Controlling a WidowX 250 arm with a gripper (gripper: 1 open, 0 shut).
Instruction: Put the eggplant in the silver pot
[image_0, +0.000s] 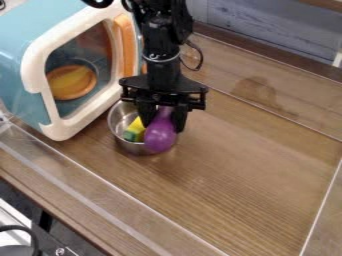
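One glossy purple eggplant (160, 131), rounded at its lower end.

We could read no texts, labels, brands, numbers or signs.
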